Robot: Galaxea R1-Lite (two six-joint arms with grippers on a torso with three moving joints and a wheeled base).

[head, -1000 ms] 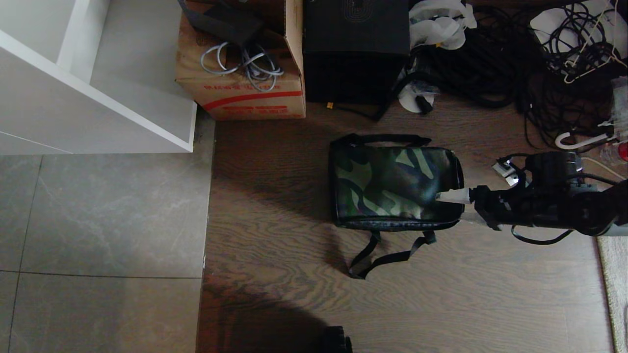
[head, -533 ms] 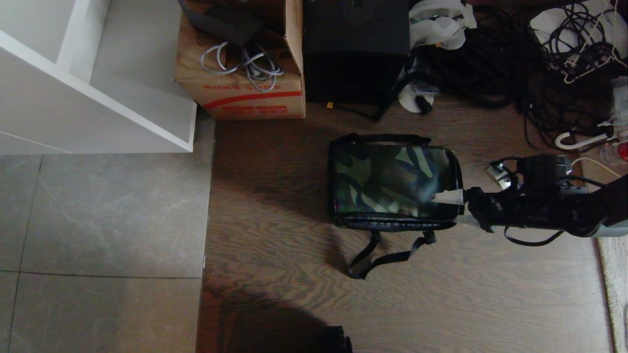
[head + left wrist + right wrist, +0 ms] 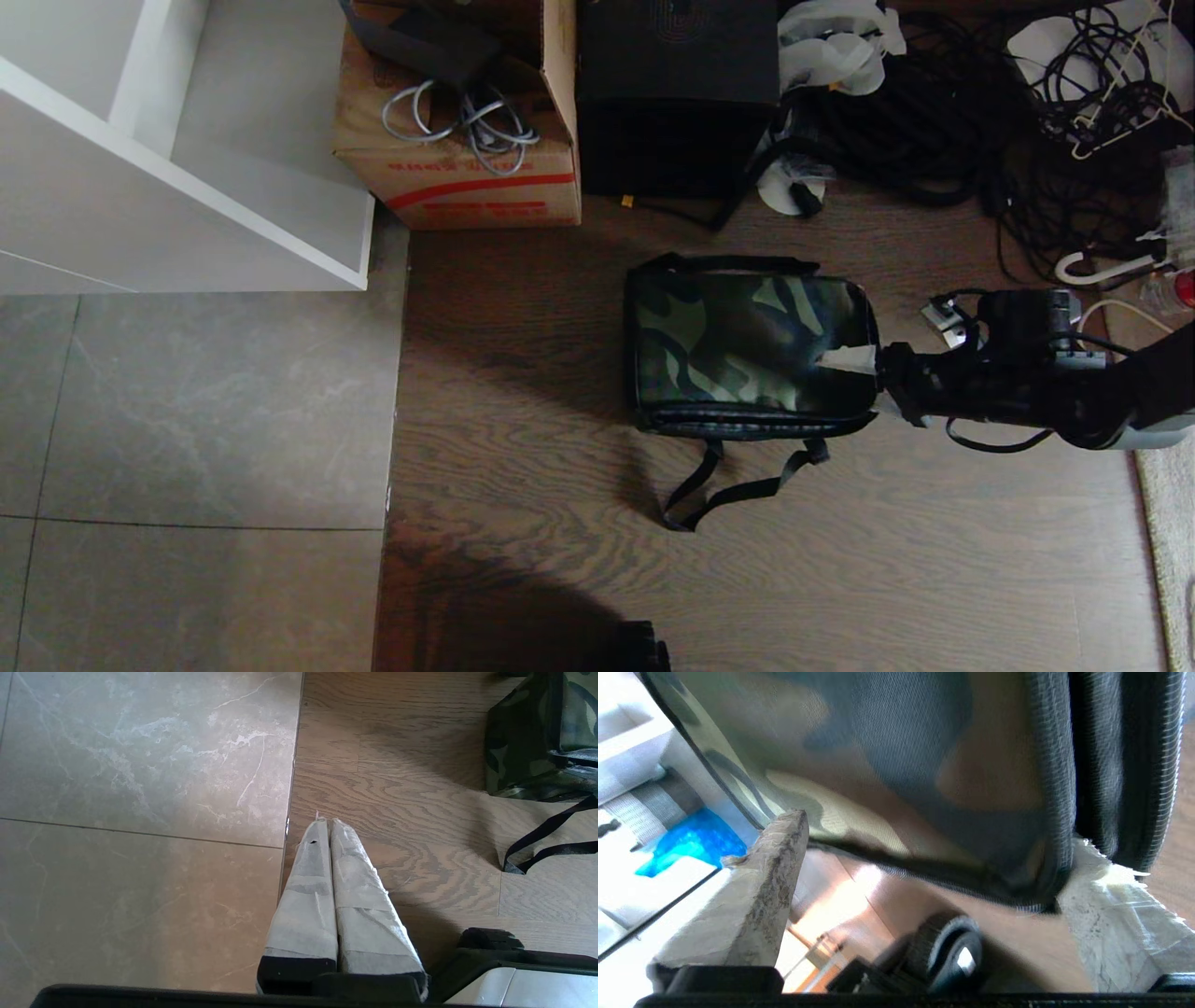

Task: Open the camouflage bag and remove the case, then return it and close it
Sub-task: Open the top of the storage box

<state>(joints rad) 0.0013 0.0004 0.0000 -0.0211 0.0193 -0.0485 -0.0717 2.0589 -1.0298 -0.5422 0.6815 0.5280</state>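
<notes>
The bag [image 3: 752, 350] is lying closed on the wood floor [image 3: 560, 560] a little right of centre in the head view, its black strap [image 3: 738, 485] trailing toward 6 o'clock. The right gripper [image 3: 864, 373] is reaching in from 3 o'clock, one taped finger [image 3: 848, 358] lying on the lid at the bag's right end. A cardboard box [image 3: 462, 121] is sitting at the bag's 11 o'clock, a black box [image 3: 677, 93] at 12, cables [image 3: 980, 121] at 1.

In the left wrist view, the left gripper [image 3: 327, 826] is hanging over the seam between tile [image 3: 140, 812] and wood, fingers pressed together on nothing, the bag [image 3: 537, 742] well apart.

In the right wrist view, the right gripper [image 3: 934, 858] is standing spread, fingers [image 3: 756, 896] straddling the bag's corner [image 3: 924, 788] without clamping it
</notes>
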